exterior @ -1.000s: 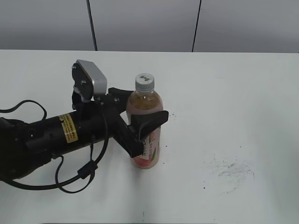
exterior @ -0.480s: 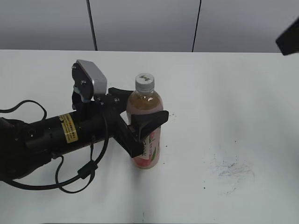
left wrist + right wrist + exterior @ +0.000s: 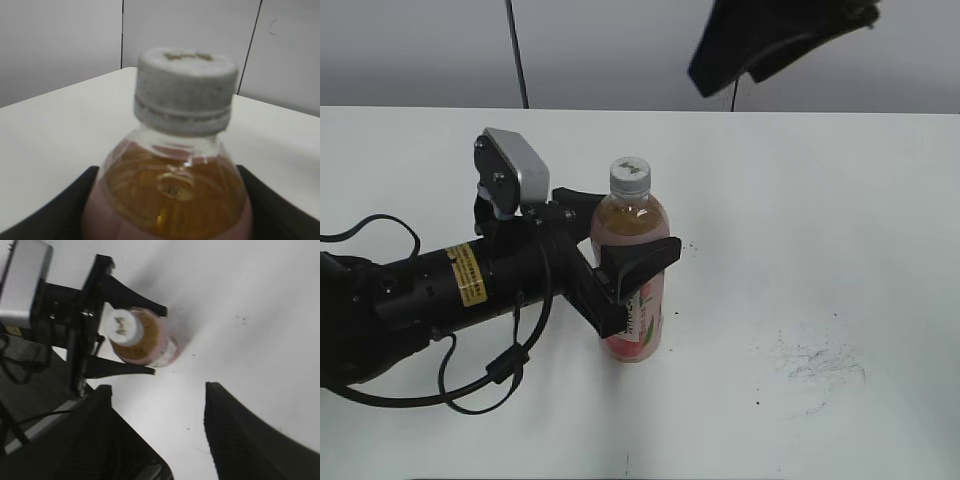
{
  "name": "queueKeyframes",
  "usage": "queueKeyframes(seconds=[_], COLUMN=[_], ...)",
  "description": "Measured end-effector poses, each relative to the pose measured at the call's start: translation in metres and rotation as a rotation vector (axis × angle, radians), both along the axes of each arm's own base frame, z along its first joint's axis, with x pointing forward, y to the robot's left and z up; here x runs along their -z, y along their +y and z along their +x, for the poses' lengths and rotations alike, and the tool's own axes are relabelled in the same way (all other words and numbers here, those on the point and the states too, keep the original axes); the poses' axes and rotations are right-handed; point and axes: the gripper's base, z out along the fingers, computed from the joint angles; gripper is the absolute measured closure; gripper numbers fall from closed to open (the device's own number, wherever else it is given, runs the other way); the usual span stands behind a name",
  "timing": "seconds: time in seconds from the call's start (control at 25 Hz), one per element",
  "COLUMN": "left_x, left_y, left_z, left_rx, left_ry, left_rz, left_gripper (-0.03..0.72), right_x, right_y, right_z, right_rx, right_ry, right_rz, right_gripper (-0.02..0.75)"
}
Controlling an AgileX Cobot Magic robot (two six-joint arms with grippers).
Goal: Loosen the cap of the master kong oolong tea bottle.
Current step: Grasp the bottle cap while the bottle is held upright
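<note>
The master kong oolong tea bottle [image 3: 633, 285] stands upright on the white table [image 3: 820, 220], and everything else is best placed from it. Its amber tea fills it up to the shoulder, the pink label wraps the lower body, and the cap [image 3: 630, 176] sits on the neck, ribbed and pale grey with a small dark mark on top.

The left gripper [image 3: 620, 255] reaches in from the left of the bottle, lying low over the table, with its two black fingers [image 3: 645, 262] pressed against the bottle's body on either side, just below the shoulder; it is pinching the bottle. In the left wrist view the cap [image 3: 185, 90] fills the middle of the picture, with the bottle's shoulder [image 3: 170, 195] beneath it and the dark jaws showing at both lower corners.

The right gripper [image 3: 160, 432] is high above and to the right of the bottle, well apart from it. In the right wrist view its two dark fingers [image 3: 250, 435] stand spread with white table between them, holding nothing, while the bottle [image 3: 145, 340] and its cap [image 3: 121, 327] lie beyond them, seen from above, framed by the left gripper's [image 3: 132, 335] jaws. In the exterior view the right arm [image 3: 775, 40] shows only as a dark blurred shape at the top edge.

Dark specks and a scuff [image 3: 815, 362] mark the table to the right of the bottle.
</note>
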Motion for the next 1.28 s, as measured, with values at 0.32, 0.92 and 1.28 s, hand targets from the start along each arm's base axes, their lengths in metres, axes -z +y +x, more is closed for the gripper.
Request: queueKeyframes(seconds=[0.32,0.92,1.28], left_x=[0.0,0.0,0.0], left_y=[0.0,-0.001,-0.001], left_z=[-0.001,-0.002,-0.002], left_rx=[0.006,0.022,0.024], left_ry=[-0.002,-0.005,-0.006], left_rz=[0.001,0.005,0.006], left_gripper=[0.234,0.234,0.234], right_x=[0.017,0.036,0.055], right_y=[0.029,0.093,0.097], right_z=[0.043,0.006,0.014], right_rx=[0.19,0.206,0.226], right_ry=[0.104,0.062,0.112], right_rz=[0.019,-0.131,-0.156], right_gripper=[0.298,0.298,0.299])
